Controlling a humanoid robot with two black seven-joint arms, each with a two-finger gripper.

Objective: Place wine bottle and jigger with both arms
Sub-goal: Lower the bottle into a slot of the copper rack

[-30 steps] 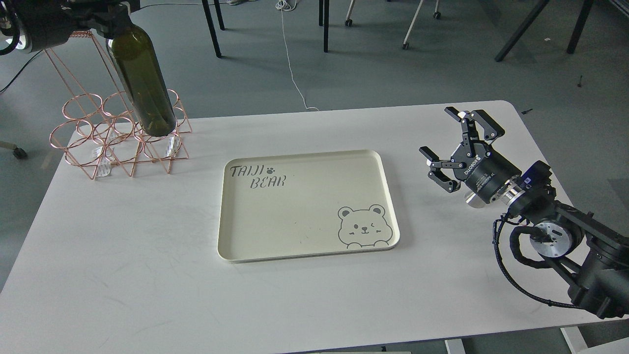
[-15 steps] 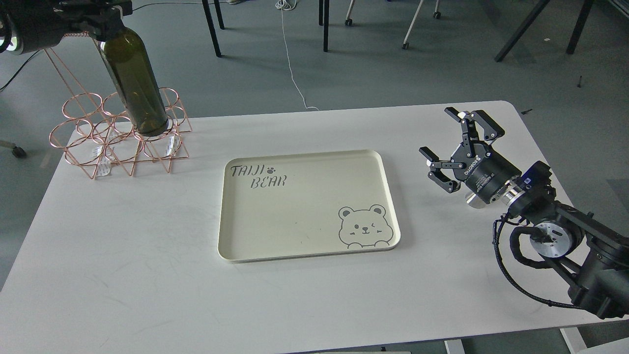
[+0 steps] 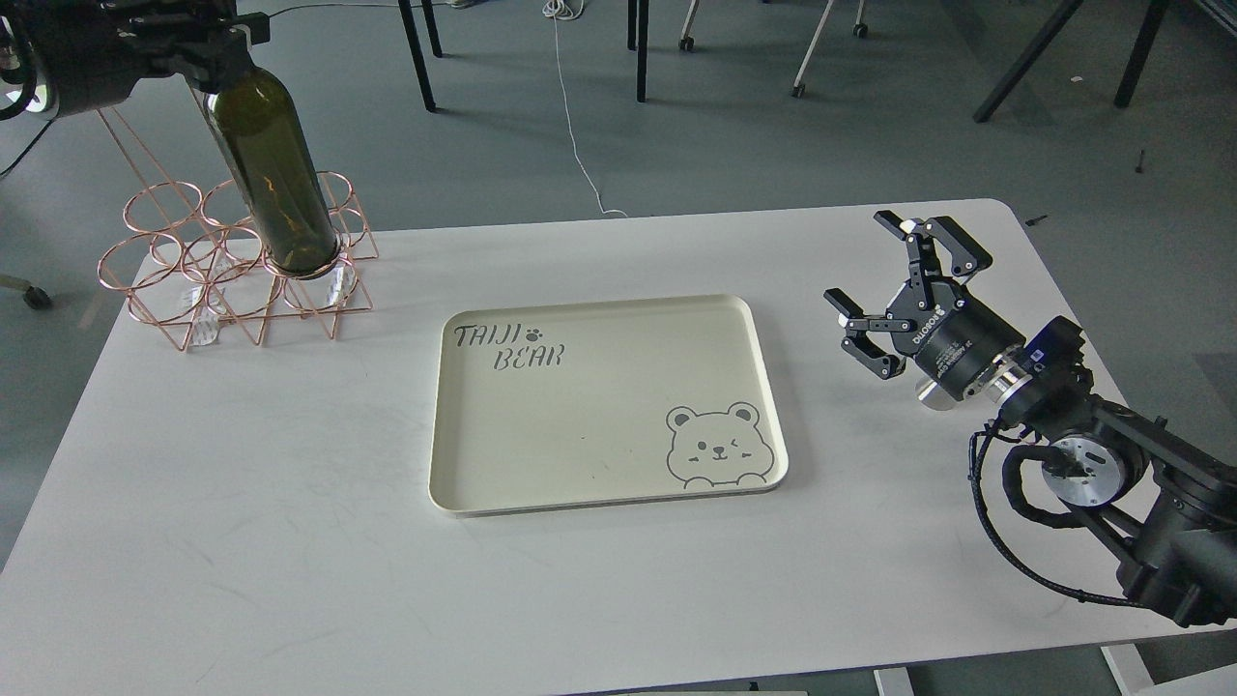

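The dark green wine bottle (image 3: 275,179) is tilted, its base in the front right ring of a copper wire rack (image 3: 232,280) at the table's far left. My left gripper (image 3: 224,46) is shut on the bottle's top at the view's upper left edge. My right gripper (image 3: 894,282) is open and empty, hovering low over the table's right side, to the right of the tray. A small silvery object (image 3: 930,394) peeks out under the right gripper's body; it may be the jigger, but it is mostly hidden.
A cream tray (image 3: 604,488) printed "TAIJI BEAR" with a bear drawing lies in the middle of the white table (image 3: 242,541). Chair and table legs stand on the floor beyond the far edge.
The bottle, held by my left gripper, swung a little left, then came back right and lower into the rack's ring. The right arm has not moved.
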